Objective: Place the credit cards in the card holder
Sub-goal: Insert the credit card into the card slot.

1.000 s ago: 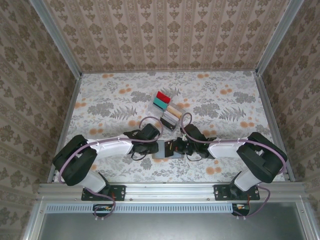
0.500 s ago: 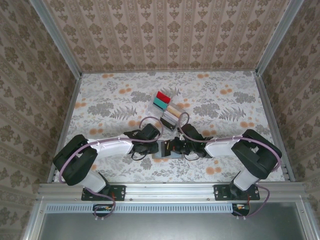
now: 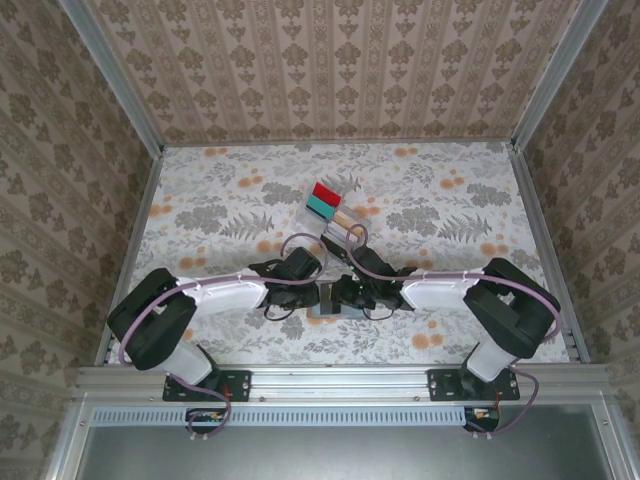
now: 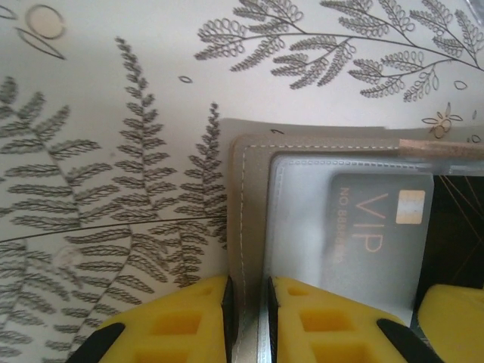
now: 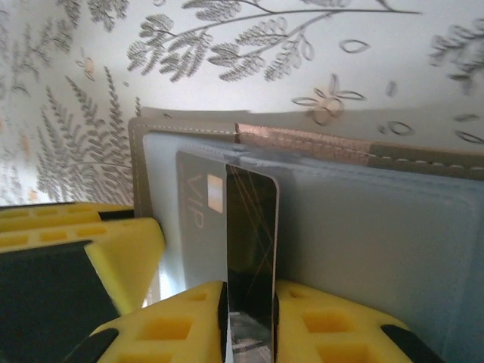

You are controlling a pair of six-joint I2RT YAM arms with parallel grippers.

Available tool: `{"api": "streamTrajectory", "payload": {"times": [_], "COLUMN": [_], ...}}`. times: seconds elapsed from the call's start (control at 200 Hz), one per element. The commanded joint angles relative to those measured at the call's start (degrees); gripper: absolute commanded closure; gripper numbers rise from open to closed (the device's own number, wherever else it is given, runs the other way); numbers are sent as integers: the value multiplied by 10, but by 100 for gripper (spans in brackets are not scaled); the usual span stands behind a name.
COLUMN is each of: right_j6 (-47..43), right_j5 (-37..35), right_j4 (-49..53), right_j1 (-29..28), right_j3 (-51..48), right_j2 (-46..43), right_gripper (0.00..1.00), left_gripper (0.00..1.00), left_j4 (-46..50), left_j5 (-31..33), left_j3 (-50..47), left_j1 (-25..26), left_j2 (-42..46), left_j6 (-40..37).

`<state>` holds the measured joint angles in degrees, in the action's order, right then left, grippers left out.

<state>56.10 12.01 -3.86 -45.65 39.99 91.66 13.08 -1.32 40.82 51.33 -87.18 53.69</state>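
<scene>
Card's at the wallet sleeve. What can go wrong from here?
1. The card between the right pincer's fingers looks only partly inside the wallet's clear sleeve. Pulling away now may leave it sticking out or drag it out.
2. The left pincer clamps just the wallet's edge flap. A harder push on the card could slip that flap loose and slide the wallet.

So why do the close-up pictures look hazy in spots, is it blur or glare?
Left wrist view: tablecloth sharp, the left gripper's fingers soft from closeness, the clear sleeve of the card holder hazing the VIP card. Right wrist view: glossy streaks on the dark card, tablecloth behind blurred. Top external view: even light, no hard shadows.
</scene>
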Motion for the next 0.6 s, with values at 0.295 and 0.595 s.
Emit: {"api": "streamTrajectory", "payload": {"times": [0.295, 0.595], "right_j6": [-16, -5], "right_j5": [28, 58], "right_j4": [14, -16], "right_j1": [-5, -11], "right_j3": [20, 38], "right_j2": [21, 45], "right_gripper": [92, 89], "left_gripper": [80, 73], "left_j4": [-5, -3], "left_j5": [-23, -22], "left_j3": [3, 3], "left_j1": [2, 3], "left_j2": [-17, -17], "left_j6": [-8, -4]}}
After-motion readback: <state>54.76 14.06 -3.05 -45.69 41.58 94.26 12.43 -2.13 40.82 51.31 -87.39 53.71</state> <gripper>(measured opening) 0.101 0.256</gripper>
